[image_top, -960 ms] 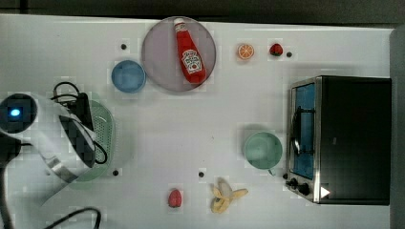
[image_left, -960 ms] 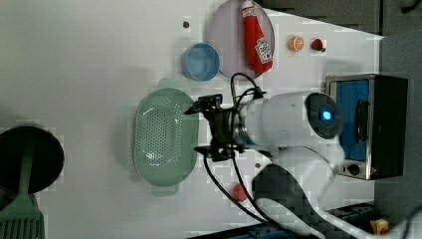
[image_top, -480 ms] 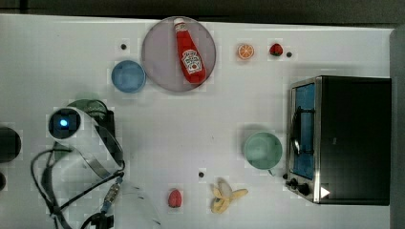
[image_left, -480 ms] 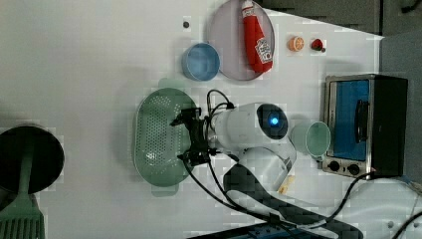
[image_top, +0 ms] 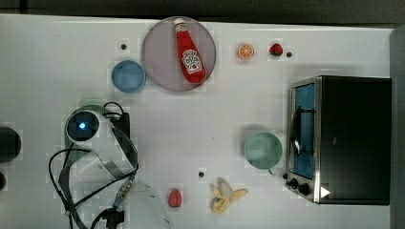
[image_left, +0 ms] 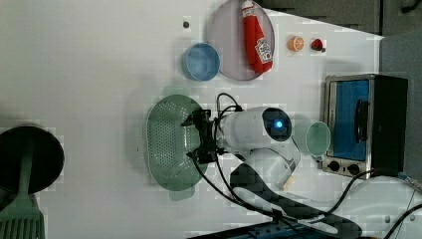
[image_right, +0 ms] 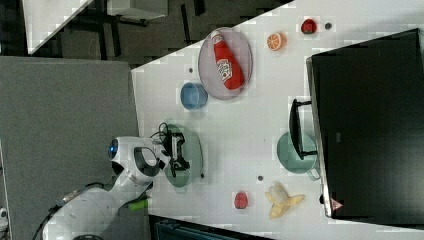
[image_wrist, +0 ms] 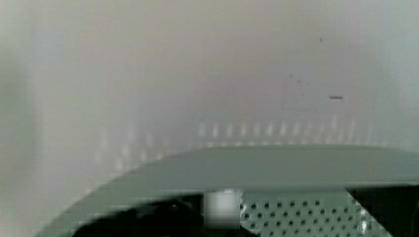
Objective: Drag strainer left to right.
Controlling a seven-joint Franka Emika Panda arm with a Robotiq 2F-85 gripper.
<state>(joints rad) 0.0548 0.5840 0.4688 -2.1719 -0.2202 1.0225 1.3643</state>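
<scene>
Strainer (image_left: 169, 144) on surface (image_left: 89, 64), left part of left view, below blue bowl (image_left: 200, 61). Hand (image_left: 195, 139) spread wide, over strainer's right rim, nothing pinched.

Judgement: step is dragging strainer right by rim wall. Keep this height, stay on wall, not floor holes; keep pulling level toward toaster oven (image_left: 366, 127), slow, avoid tipping.

Arm reaches in from left view's right, wrist bent toward strainer.

Robot lab with mock kitchen: white tabletop (image_top: 62, 52), toaster oven (image_top: 340, 138), toy fruit, ketchup bottle (image_top: 190, 51), grey partition (image_right: 65, 130).
</scene>
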